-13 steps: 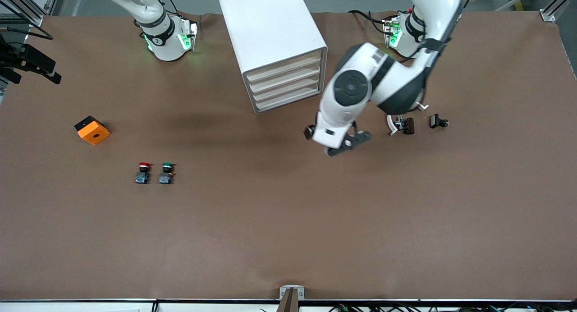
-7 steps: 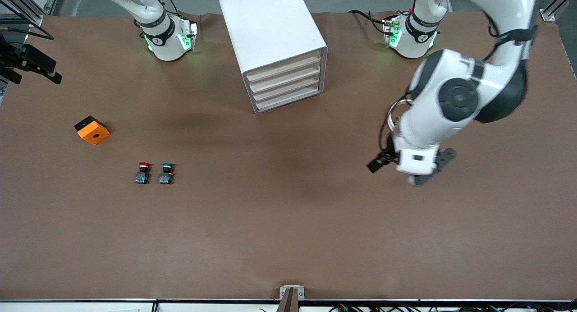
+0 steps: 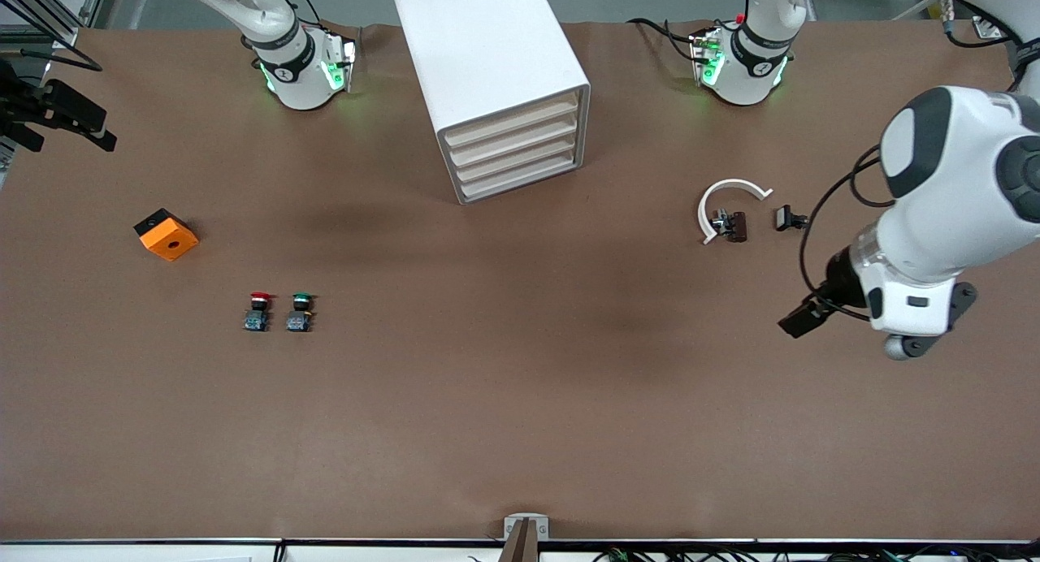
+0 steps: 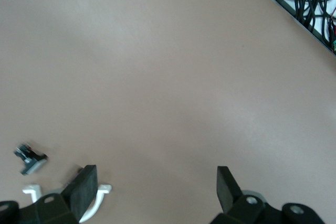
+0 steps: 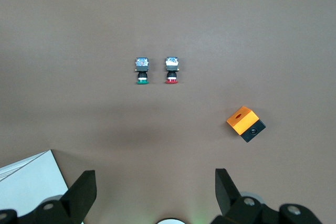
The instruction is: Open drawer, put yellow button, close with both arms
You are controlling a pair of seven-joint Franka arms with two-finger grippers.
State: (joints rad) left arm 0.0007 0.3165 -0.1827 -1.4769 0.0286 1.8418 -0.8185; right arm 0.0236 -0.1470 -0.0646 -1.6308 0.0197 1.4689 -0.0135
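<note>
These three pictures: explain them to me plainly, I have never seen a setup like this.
Two white robot arms stand at a brown table. The front view looks down from above; the other two come from cameras on each arm's wrist. The left gripper is open and empty over bare table at its own end. The right gripper is open and empty too, high over the table. All four drawers of the white cabinet are shut. A red button, a green button, an orange block and a white clip lie about.
</note>
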